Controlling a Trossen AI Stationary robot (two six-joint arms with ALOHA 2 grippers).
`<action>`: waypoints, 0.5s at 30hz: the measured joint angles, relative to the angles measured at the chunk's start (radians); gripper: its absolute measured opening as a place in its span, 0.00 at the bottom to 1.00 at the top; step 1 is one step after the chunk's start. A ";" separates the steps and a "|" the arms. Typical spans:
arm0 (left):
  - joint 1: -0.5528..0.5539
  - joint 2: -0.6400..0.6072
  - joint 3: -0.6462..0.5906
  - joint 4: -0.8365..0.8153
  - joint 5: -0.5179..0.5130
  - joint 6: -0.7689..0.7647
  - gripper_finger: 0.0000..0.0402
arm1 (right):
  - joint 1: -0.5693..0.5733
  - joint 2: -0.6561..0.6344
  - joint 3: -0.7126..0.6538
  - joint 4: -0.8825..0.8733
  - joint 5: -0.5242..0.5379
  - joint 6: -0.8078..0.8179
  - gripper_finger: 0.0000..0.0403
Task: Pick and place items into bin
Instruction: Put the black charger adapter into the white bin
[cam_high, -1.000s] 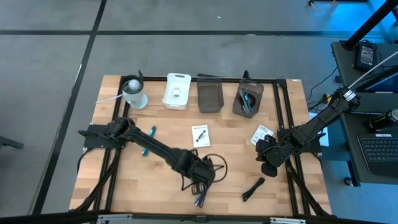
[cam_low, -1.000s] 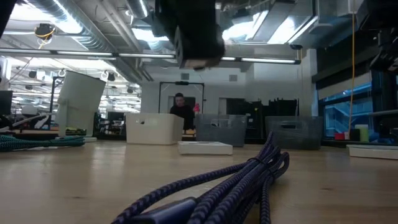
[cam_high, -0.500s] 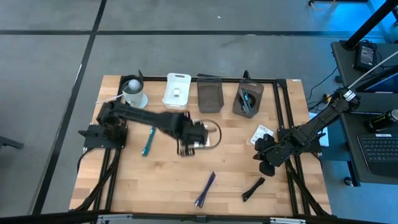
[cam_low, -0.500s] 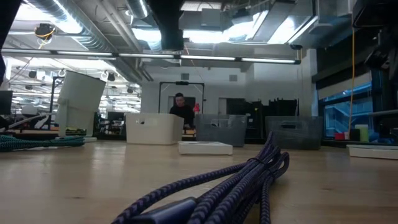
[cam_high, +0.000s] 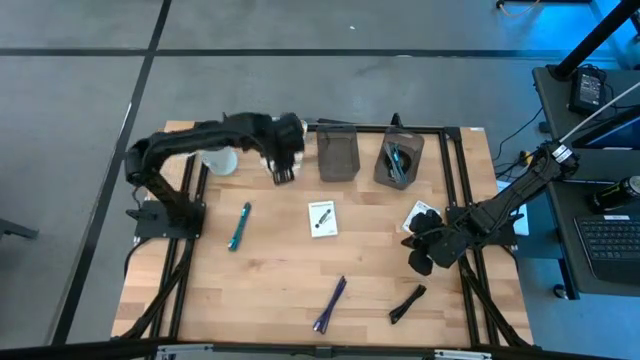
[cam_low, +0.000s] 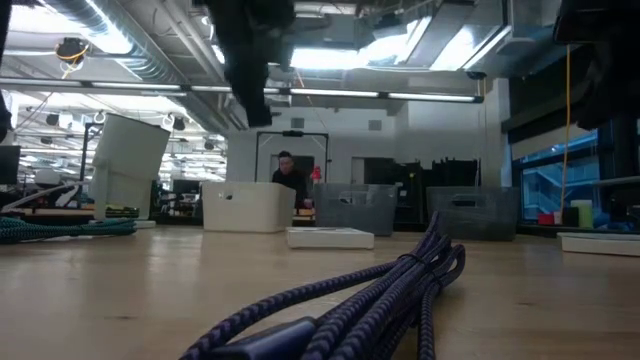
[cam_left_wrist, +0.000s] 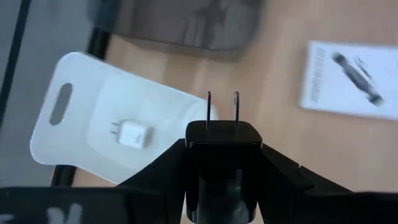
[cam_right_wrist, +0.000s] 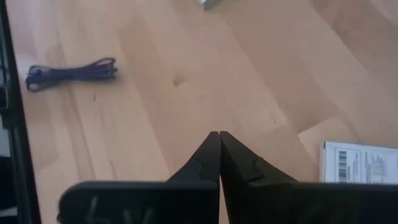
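Observation:
My left gripper (cam_high: 283, 165) hangs above the white bin (cam_high: 283, 147) at the far edge, shut on a black charger cube (cam_left_wrist: 222, 165). The cube's two prongs (cam_left_wrist: 222, 106) point away from the wrist. A white charger cube (cam_left_wrist: 132, 132) lies inside the white bin (cam_left_wrist: 68, 81). On the table lie a teal pen (cam_high: 238, 226), a white card (cam_high: 322, 217), a purple braided cable bundle (cam_high: 330, 303) and a small folded black cable (cam_high: 407, 303). My right gripper (cam_high: 420, 255) waits shut near the right edge, beside a second card (cam_high: 420, 214). My left gripper pinches the black charger cube by its two opposite side faces (cam_left_wrist: 194, 155), one finger (cam_left_wrist: 165, 174) on each. The fingers come from above, slanting down toward the white bin. The cube is lifted clear, with its prongs pointing out beyond the fingertips.
Two dark bins (cam_high: 337, 155) (cam_high: 398, 160) stand to the right of the white bin, the right one holding pens. A white cup (cam_high: 215, 150) stands to its left. Black frame rails run along the table's left and right sides. Bare wood shows in the middle of the table.
My left gripper has risen from beside the purple cable bundle near the near edge. It has travelled toward the far edge and to the left, carrying the black charger with it. It now hangs over the white bin. A black cable loop seen trailing earlier no longer shows.

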 joint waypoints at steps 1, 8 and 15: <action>0.038 -0.010 -0.030 0.040 0.022 0.009 0.35 | -0.002 0.000 0.000 0.002 0.007 0.014 0.01; 0.261 0.030 -0.103 0.195 0.161 0.102 0.35 | -0.036 0.000 0.000 0.012 0.014 0.072 0.01; 0.351 0.150 -0.103 0.252 0.184 0.212 0.35 | -0.072 0.000 0.000 0.016 0.015 0.149 0.01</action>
